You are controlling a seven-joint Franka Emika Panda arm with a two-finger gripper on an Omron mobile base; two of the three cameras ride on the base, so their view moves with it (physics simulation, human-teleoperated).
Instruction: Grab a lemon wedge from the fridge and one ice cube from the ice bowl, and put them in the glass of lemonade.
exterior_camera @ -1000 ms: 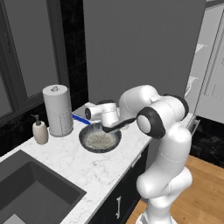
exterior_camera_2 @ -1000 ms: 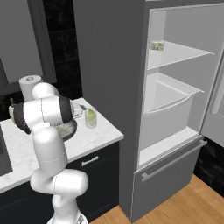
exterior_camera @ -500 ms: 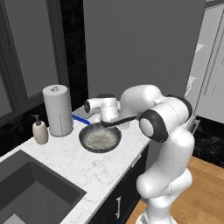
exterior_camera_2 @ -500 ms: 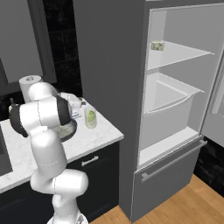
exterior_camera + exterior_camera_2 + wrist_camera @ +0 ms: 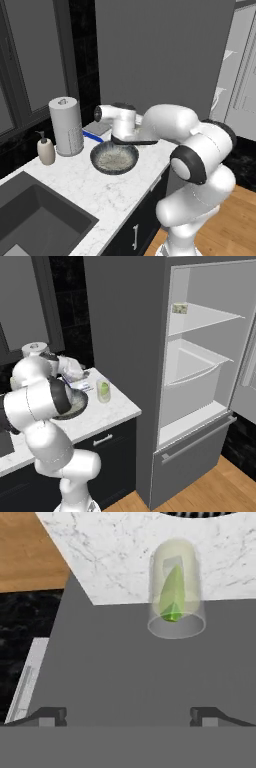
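The glass of lemonade (image 5: 176, 592) stands on the white marble counter, seen from above, with the yellow-green lemon wedge (image 5: 172, 594) inside it and a pale cube (image 5: 172, 562) beside the wedge. My gripper (image 5: 129, 717) hangs above and apart from the glass, open, with nothing between its fingertips. From the right base the glass (image 5: 103, 391) stands right of the dark ice bowl (image 5: 76, 404), and my gripper (image 5: 80, 376) is over them. The ice bowl (image 5: 96, 156) holds pale speckled ice. The fridge (image 5: 200, 356) stands open.
A paper-towel roll (image 5: 66, 126), a soap bottle (image 5: 46, 151) and a flat blue-edged item (image 5: 97, 131) stand behind the bowl. A sink (image 5: 35, 220) lies at the left. A small pale item (image 5: 180, 308) sits on the fridge's top shelf. The counter ends just right of the glass.
The hand has lifted a little above the bowl and glass. The base, the bowl and the fridge stand as before.
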